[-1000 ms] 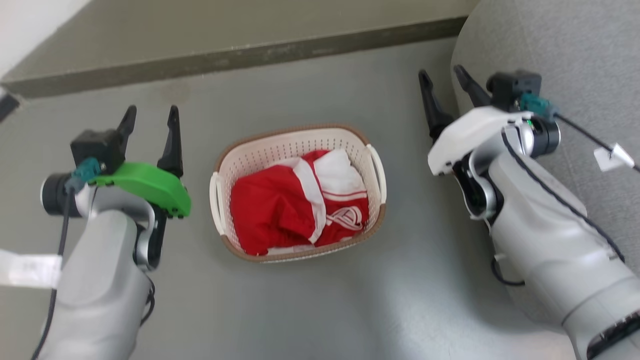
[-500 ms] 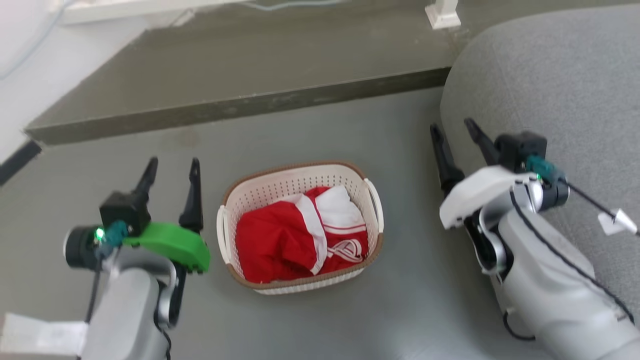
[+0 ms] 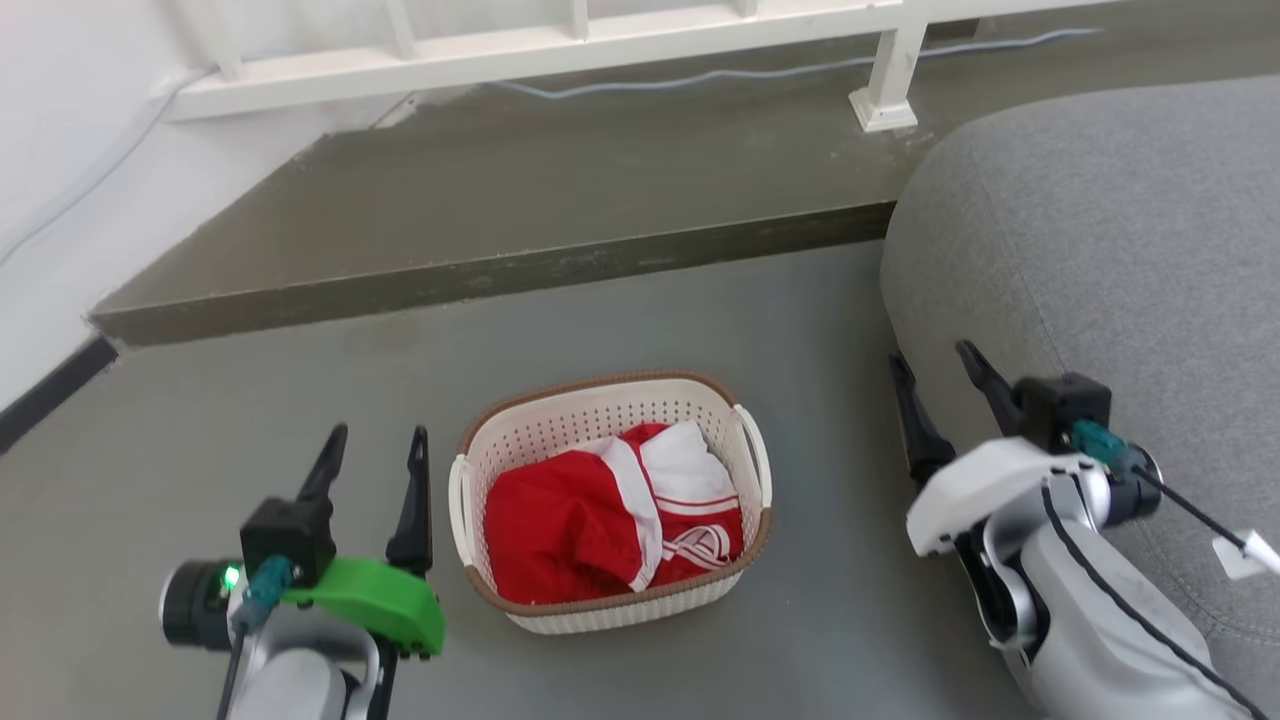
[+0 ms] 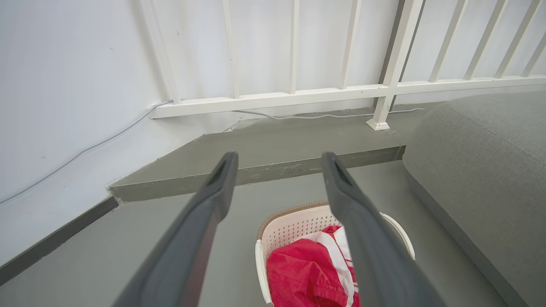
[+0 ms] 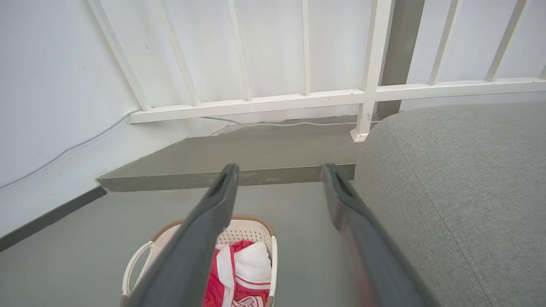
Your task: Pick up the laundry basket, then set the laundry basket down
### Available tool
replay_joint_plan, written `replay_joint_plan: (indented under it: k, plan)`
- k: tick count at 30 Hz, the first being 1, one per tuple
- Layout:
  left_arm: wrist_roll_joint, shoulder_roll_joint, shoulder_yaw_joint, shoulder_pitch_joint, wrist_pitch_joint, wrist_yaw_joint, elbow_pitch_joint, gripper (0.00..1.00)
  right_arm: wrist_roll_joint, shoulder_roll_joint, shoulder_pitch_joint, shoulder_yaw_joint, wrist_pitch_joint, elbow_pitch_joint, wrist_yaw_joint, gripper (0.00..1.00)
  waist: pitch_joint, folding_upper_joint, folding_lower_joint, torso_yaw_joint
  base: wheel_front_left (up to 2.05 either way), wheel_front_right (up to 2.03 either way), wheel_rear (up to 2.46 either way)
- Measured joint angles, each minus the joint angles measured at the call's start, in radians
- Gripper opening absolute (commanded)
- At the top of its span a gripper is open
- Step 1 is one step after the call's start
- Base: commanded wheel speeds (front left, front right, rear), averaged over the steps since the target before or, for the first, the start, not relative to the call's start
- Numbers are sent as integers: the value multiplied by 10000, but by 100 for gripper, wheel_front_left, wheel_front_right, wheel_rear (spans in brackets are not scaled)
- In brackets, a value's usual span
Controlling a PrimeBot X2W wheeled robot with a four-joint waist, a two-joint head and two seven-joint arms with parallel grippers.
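Observation:
The laundry basket (image 3: 575,420) is cream-white and perforated with a brown rim and white loop handles. It stands on the grey floor and holds a red and white garment (image 3: 610,510). My left gripper (image 3: 373,449) hangs open to the basket's left, clear of the handle. On the basket's right my right gripper (image 3: 938,368) is open too, close to the grey cushion. The left wrist view shows the basket (image 4: 290,226) low between and behind its fingers (image 4: 217,192). In the right wrist view the basket (image 5: 251,232) lies at the bottom left.
A big grey cushion (image 3: 1110,230) fills the right side. A raised concrete step (image 3: 500,270) runs behind the basket, with a white railing (image 3: 560,45) and a cable along the wall. A white wall (image 3: 60,150) closes the left.
The head camera has tilted up, so the basket and both grippers sit lower in the picture and the railing shows. Both grippers stay open beside the basket.

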State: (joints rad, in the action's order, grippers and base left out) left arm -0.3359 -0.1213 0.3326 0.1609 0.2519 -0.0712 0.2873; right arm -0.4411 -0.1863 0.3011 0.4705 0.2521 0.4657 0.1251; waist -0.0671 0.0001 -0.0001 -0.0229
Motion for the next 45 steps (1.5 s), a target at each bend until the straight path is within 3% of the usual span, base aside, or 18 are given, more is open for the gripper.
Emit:
replay_joint_plan:
  k: [15, 45]
  plan:
    - [171, 54, -111, -1280, 0, -173, -719, 100, 681, 107, -1469, -821, 0, -683, 0, 100, 374, 0, 0, 24, 0, 0, 0]
    - [500, 125, -451, -1927, 0, -257, -1678, 100, 1530, 604, -2494, -1480, 0, -1699, 0, 100, 161, 0, 0, 69, 0, 0, 0]
